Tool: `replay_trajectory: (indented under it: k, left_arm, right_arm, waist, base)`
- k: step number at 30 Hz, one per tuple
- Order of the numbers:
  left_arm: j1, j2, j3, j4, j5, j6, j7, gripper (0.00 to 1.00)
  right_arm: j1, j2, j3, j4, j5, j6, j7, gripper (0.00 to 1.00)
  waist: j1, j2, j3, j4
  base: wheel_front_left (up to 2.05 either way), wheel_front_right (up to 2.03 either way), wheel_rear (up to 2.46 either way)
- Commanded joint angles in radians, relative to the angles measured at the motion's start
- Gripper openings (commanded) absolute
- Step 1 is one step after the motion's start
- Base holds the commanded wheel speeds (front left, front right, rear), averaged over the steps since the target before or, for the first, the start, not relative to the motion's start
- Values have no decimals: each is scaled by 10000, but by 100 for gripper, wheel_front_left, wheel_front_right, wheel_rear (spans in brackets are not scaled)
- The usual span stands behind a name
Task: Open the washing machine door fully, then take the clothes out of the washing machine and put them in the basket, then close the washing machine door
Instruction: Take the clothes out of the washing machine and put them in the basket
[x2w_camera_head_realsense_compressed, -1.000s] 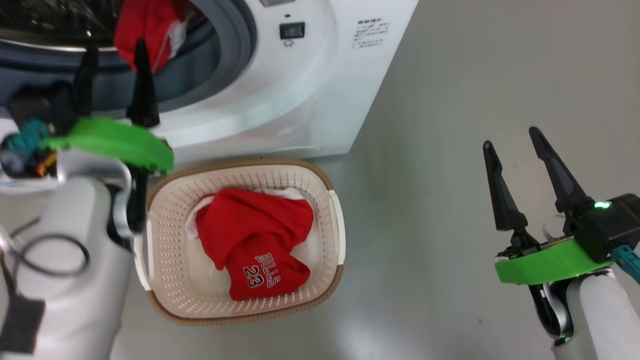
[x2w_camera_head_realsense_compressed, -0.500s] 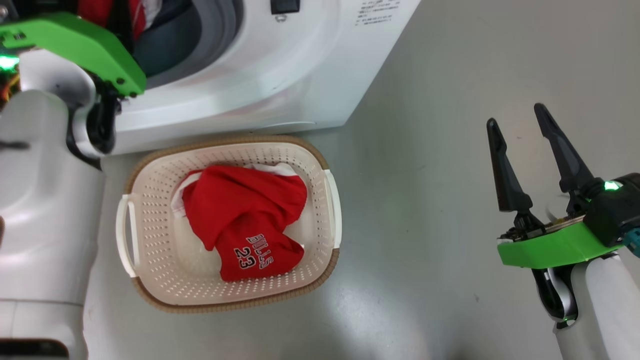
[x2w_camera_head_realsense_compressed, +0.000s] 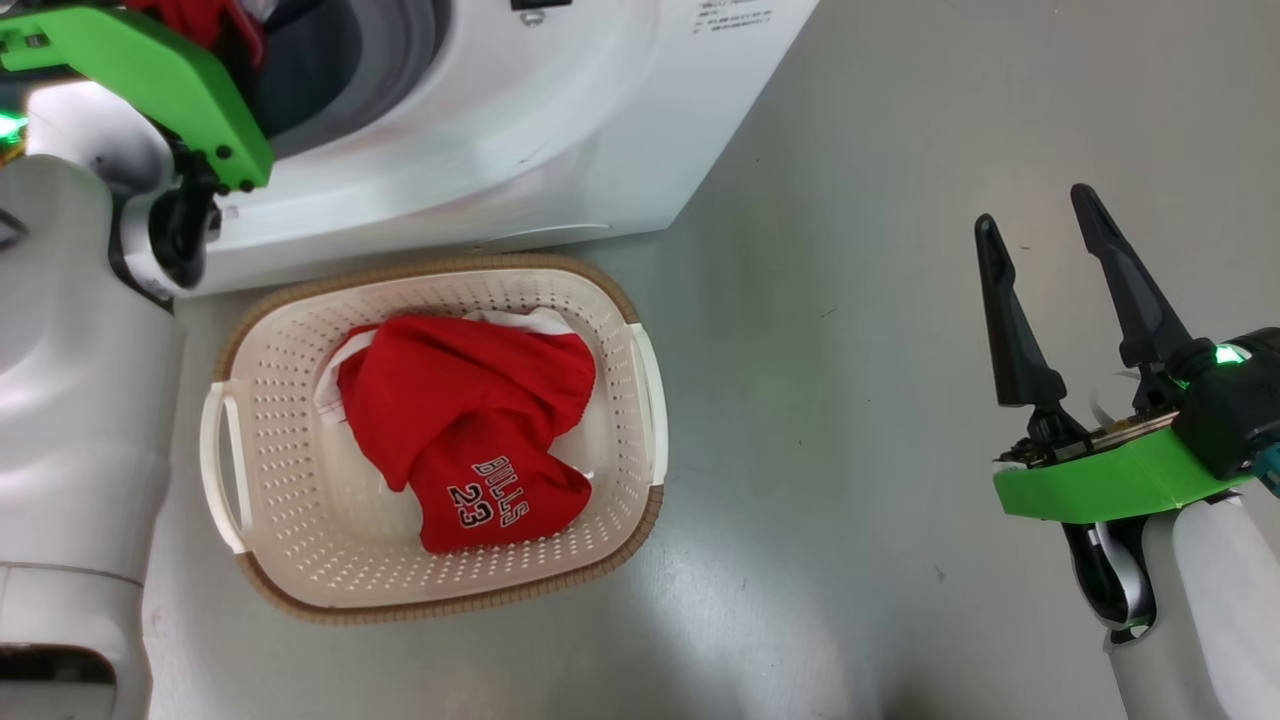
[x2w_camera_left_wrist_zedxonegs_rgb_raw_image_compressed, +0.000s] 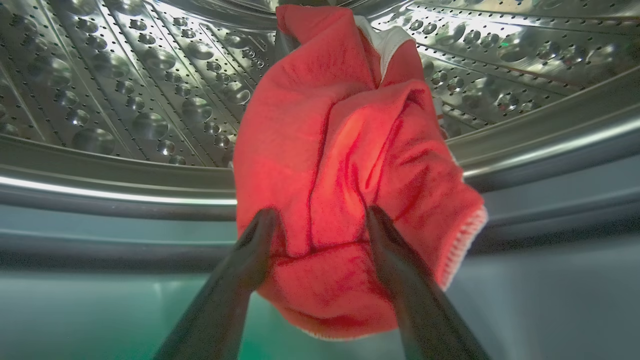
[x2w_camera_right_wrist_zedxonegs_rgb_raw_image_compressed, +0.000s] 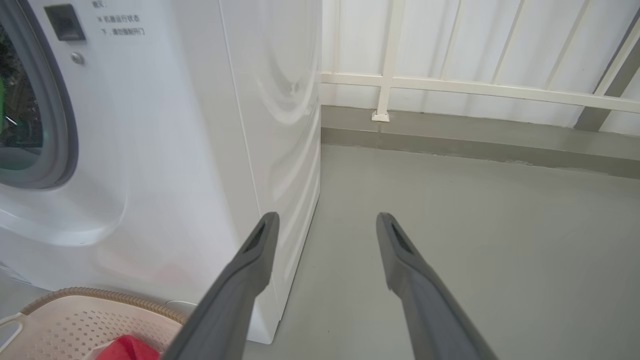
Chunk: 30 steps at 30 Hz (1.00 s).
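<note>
Lying across the lip of the steel drum (x2w_camera_left_wrist_zedxonegs_rgb_raw_image_compressed: 125, 100), a red jersey (x2w_camera_left_wrist_zedxonegs_rgb_raw_image_compressed: 350, 165) with white trim is still inside the washing machine (x2w_camera_head_realsense_compressed: 500, 130). Over the past second the left pincer (x2w_camera_left_wrist_zedxonegs_rgb_raw_image_compressed: 320, 215) has pushed further into the opening and now straddles a fold of it, fingers spread, not clenched. Closing on it looks like the next step. Another jersey, numbered 23 (x2w_camera_head_realsense_compressed: 470, 420), already sits in the basket (x2w_camera_head_realsense_compressed: 440, 268) just below. The right pincer (x2w_camera_head_realsense_compressed: 1035, 210) hangs released over the floor (x2w_camera_head_realsense_compressed: 850, 350), unmoved.
</note>
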<state>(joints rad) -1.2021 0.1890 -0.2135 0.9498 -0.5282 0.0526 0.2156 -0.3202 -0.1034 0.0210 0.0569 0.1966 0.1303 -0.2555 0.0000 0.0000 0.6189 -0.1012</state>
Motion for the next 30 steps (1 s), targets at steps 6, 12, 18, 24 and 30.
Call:
replay_trajectory:
  k: [6, 12, 18, 24, 30]
  left_arm:
    - [-143, 456, 83, -51, 16, 20, -346, 0]
    - [-34, 484, 69, -133, 51, -26, -1139, 0]
    - [429, 450, -34, -307, 61, -270, -1836, 0]
    - [1112, 526, -80, -880, 77, -505, -2748, 0]
    - [2113, 562, -154, -1777, 292, -282, -3926, 0]
  right_arm:
    - [-58, -11, 245, -162, 176, 4, -63, 100]
    - [-10, -17, 275, -75, 200, 4, -63, 100]
    - [63, -2, 208, -59, 177, 4, -63, 100]
    - [178, 18, 153, -47, 162, 4, -63, 100]
    - [350, 27, 195, 52, 401, 4, -63, 100]
  waist:
    - [0, 0, -22, -15]
    - [0, 0, -173, 19]
    - [0, 0, -431, 110]
    - [0, 0, -715, 248]
    - [0, 0, -1188, 406]
  base:
    - [0, 0, 0]
    - [0, 0, 0]
    - [0, 0, 0]
    - [0, 0, 0]
    - [0, 0, 0]
